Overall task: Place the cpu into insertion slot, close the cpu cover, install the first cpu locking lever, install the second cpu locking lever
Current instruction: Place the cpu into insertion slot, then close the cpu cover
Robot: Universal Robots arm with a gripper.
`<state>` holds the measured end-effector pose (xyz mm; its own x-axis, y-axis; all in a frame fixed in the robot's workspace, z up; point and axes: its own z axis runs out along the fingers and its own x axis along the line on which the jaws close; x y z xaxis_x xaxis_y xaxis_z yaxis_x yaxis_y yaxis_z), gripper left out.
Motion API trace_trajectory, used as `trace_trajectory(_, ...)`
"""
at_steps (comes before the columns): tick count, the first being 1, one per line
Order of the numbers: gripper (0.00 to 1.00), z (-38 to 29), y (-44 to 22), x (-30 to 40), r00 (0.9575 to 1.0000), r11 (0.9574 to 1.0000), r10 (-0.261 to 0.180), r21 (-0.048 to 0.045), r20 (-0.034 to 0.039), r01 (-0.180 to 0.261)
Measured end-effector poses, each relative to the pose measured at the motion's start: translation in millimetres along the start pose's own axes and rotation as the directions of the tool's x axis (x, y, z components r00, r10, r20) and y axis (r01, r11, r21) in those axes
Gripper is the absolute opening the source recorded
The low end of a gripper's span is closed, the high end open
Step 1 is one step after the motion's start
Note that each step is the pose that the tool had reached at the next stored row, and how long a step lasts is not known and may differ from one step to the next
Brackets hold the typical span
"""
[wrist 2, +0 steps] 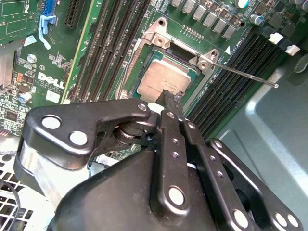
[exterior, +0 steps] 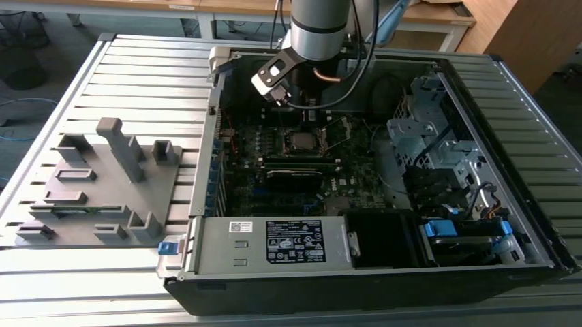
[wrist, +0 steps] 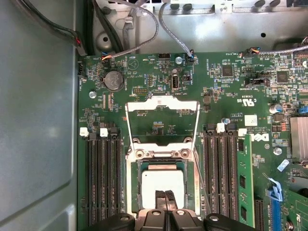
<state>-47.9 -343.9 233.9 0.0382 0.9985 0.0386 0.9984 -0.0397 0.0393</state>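
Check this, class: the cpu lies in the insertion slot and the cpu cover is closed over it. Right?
No: the cpu lies in the insertion slot, but the cpu cover stands open, clear of it, as the first wrist view shows.

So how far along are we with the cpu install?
Done: the cpu lies flat in the insertion slot. In hand: nothing is held. The pincer is shut at the cpu's edge, and whether it touches the cpu is unclear. Left: the cpu cover stands swung open. In the second wrist view a locking lever sticks out unlatched, so neither lever looks installed.
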Motion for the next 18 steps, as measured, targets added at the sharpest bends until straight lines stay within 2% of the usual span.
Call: trace_trajectory(18,0.10,-4.3,0.2,0.2,1.0000,1.0000,0.000,0.0000,0.0000,0.000)
